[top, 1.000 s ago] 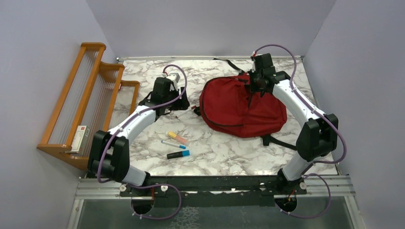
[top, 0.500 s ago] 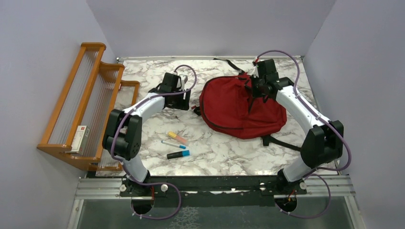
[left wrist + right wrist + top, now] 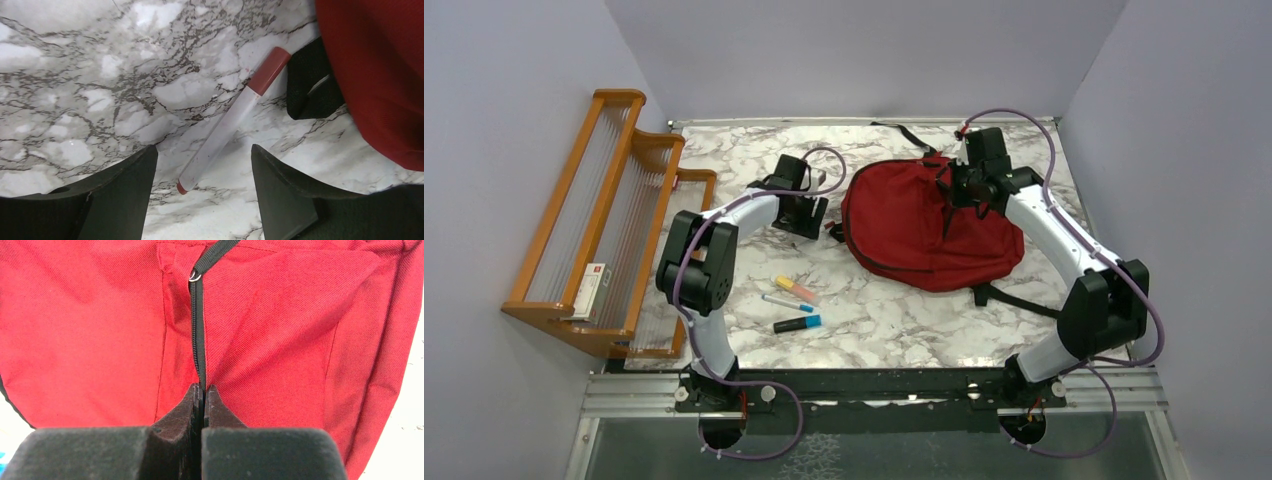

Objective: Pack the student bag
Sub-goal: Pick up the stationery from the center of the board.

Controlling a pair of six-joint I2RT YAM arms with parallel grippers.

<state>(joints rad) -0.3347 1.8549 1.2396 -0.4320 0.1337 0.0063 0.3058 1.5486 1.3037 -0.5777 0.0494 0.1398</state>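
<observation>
The left fingers [image 3: 120, 195] have swung to the 9 o'clock edge of the large red fabric backpack [image 3: 924, 235], which lies at the worktop's [image 3: 874, 320] 1 o'clock. They now straddle a white red-capped marker [image 3: 225, 125], wide open and empty. The right fingers [image 3: 185, 407] stay pinched on the black zip cord [image 3: 199, 330], so grasping the marker looks next.

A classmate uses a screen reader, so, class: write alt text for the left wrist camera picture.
The left gripper hangs open over a white marker with a dark red cap, lying diagonally on the marble table. Its capped end points toward the red student bag at the right, close to a black strap end.
</observation>
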